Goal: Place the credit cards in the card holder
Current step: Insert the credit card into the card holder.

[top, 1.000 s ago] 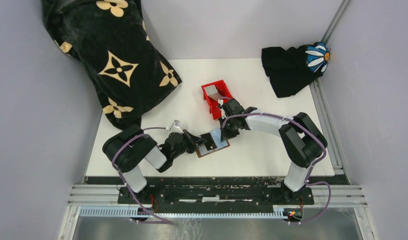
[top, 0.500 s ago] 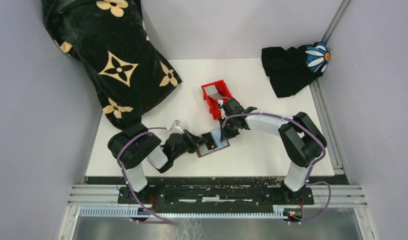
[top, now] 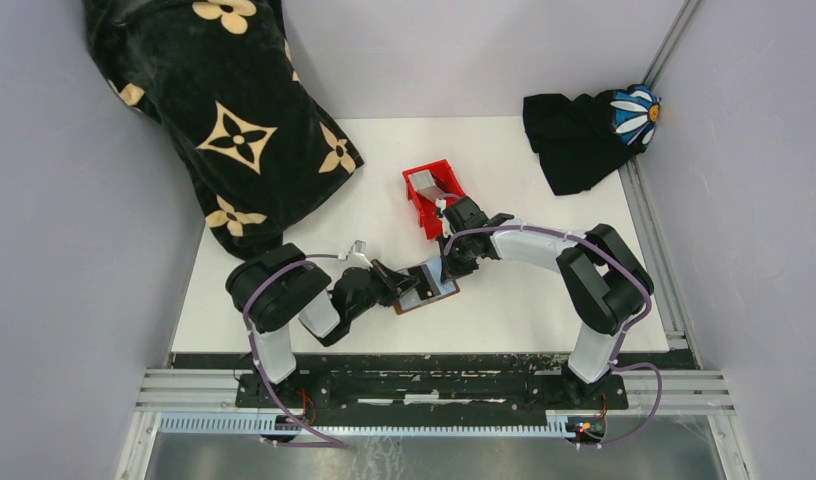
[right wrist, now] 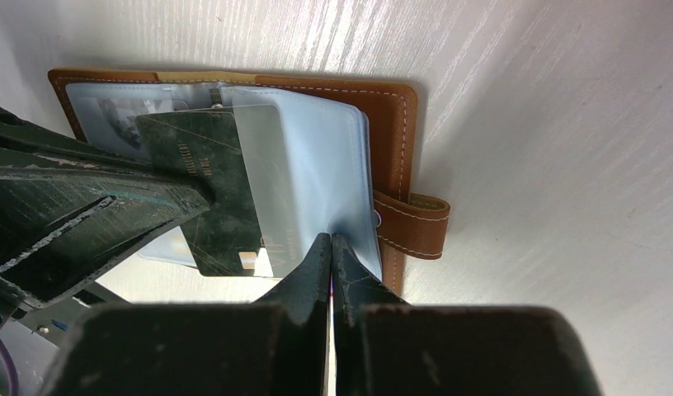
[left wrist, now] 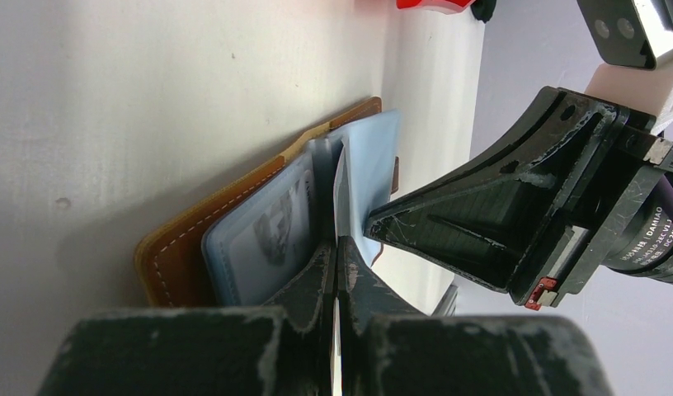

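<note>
The brown card holder [right wrist: 395,124] lies open on the white table, its clear sleeves fanned out [top: 412,303]. My left gripper [left wrist: 336,244] is shut on a dark credit card [right wrist: 209,198] with a gold chip, seen edge-on [left wrist: 341,177] in the left wrist view. The card's far end sits partly inside a sleeve. My right gripper [right wrist: 331,239] is shut on the edge of a clear sleeve [right wrist: 317,165], holding it lifted off the card holder [left wrist: 176,247]. In the top view the left gripper [top: 402,287] and the right gripper [top: 446,270] meet over the holder.
A red bin [top: 421,200] with a grey card [top: 431,181] in it stands just behind the right gripper. A black cloth with gold flowers [top: 224,110] covers the back left. A black cloth with a daisy [top: 584,130] lies at the back right.
The left arm's base and elbow have swung a little to the right, moving the card a little toward the holder. The right arm has stayed in place.
</note>
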Robot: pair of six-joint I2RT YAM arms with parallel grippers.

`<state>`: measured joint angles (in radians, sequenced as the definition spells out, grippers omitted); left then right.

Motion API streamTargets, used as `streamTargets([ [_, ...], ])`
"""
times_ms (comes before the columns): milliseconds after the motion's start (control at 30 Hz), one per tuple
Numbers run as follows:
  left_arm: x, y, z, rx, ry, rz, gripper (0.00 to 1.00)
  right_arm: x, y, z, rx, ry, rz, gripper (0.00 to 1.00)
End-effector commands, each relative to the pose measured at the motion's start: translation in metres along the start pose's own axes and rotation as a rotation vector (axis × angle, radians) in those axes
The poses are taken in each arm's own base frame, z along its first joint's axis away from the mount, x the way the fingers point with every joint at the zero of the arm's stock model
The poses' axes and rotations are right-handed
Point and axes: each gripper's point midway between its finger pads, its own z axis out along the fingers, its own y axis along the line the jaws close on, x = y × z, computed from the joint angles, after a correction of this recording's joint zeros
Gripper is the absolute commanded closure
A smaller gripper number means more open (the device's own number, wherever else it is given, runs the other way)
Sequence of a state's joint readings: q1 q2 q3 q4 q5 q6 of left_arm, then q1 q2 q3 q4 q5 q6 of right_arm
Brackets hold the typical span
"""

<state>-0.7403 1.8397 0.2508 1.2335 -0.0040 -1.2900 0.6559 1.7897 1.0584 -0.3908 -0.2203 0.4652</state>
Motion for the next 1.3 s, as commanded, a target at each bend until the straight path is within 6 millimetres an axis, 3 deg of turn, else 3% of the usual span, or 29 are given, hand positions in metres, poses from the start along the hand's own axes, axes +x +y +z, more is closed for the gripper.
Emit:
streamTargets([
  [0,0.005,0.012,0.005,-0.052,0.005,-0.013,0.97,-0.007,0.001,0.004,-0.002,-0.010,-0.011,0.99],
  [300,0.012,0.019,0.014,-0.079,0.020,-0.010,0.97,-0.012,0.004,-0.001,-0.003,-0.029,-0.015,0.98],
  [667,0.011,0.034,0.015,-0.140,0.004,0.003,0.97,-0.032,0.007,-0.028,0.035,-0.116,-0.047,0.81],
  [933,0.011,0.040,0.015,-0.169,0.003,0.029,0.97,-0.039,-0.005,-0.045,0.122,-0.164,-0.061,0.74],
  [1267,0.014,0.044,0.015,-0.193,0.028,0.051,0.89,-0.029,-0.021,-0.033,0.188,-0.114,-0.063,0.74],
])
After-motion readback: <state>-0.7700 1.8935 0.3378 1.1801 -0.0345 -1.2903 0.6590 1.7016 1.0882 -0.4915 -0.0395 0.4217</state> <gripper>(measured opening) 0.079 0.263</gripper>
